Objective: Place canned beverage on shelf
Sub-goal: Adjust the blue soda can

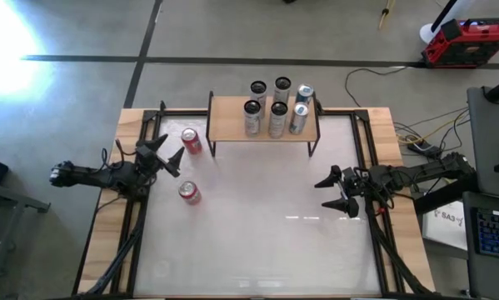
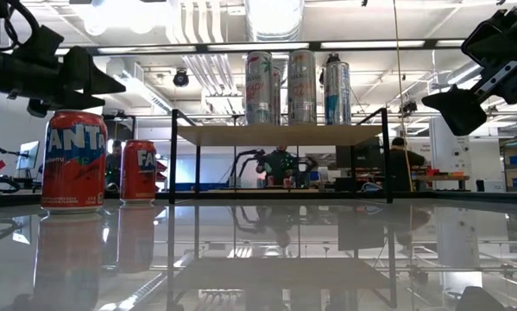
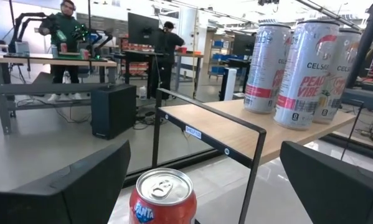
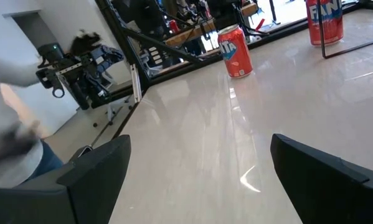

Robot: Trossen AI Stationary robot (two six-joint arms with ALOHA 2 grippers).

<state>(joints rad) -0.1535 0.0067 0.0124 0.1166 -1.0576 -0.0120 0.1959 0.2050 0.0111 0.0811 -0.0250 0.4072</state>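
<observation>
With its fingers spread wide, the left tool (image 1: 171, 156) is holding still above the table. Next it needs to move down and forward to a red can, before closing and lifting it onto the shelf (image 1: 232, 121). The right tool (image 1: 339, 190) is waiting open.

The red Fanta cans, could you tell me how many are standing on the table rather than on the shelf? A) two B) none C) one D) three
A: two red Fanta cans stand on the white table left of the shelf, which holds only tall silver cans.

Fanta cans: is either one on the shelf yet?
No. Both Fanta cans stand on the table, left of the shelf, which holds only tall silver cans.
</observation>
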